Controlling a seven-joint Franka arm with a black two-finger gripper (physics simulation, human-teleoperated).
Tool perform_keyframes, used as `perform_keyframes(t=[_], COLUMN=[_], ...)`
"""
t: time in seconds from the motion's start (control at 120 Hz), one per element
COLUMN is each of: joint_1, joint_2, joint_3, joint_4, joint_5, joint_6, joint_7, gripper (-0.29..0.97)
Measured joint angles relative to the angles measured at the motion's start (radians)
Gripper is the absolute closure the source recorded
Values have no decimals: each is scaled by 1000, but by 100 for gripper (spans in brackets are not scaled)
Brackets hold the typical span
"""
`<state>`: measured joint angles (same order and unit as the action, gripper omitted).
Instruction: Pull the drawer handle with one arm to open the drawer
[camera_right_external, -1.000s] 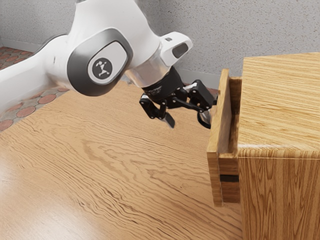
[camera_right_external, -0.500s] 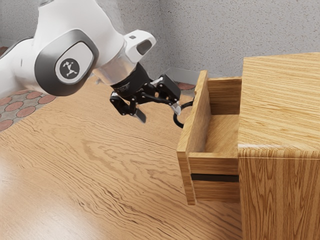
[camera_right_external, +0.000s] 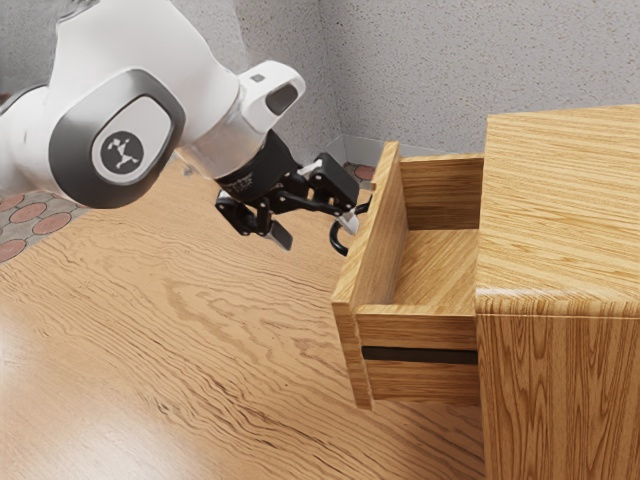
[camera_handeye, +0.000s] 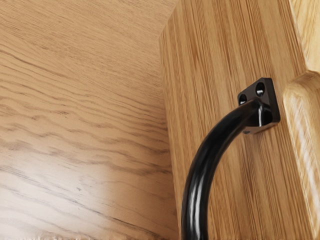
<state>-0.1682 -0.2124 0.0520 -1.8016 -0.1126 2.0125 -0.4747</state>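
Note:
A wooden cabinet (camera_right_external: 560, 260) stands at the exterior view's right, and its top drawer (camera_right_external: 368, 265) is pulled well out toward the left, its bare inside visible. A black curved handle (camera_right_external: 338, 238) sits on the drawer front. My gripper (camera_right_external: 313, 227) is at that handle with its fingers (camera_right_external: 282, 237) spread wide, so it is open; the finger nearer the drawer hooks behind the handle. In the wrist view the handle (camera_handeye: 205, 165) arcs close under my hand from its black mounting plate (camera_handeye: 260, 102) on the drawer front (camera_handeye: 220, 75).
The wooden table (camera_right_external: 180, 330) stretches wide to the left and front of the cabinet. A grey wall (camera_right_external: 430, 60) rises behind. My white arm (camera_right_external: 130, 120) comes in from the upper left.
The drawer has slid out from nearly shut to well open. My gripper moved toward the exterior view's left with the handle, fingers keeping the same spread.

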Motion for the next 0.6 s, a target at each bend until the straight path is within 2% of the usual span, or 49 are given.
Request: perform_keyframes(t=[0.217, 0.333, 0.492, 0.6], joint_1=[-11, -19, -150, -166], joint_2=[3, -14, -33, -72], joint_3=[5, 48, 177, 200], joint_4=[-25, -40, -65, -96], joint_5=[2, 3, 30, 52], joint_6=[20, 24, 32, 38], joint_7=[-1, -1, -1, -2], gripper=[0, 0, 0, 0])
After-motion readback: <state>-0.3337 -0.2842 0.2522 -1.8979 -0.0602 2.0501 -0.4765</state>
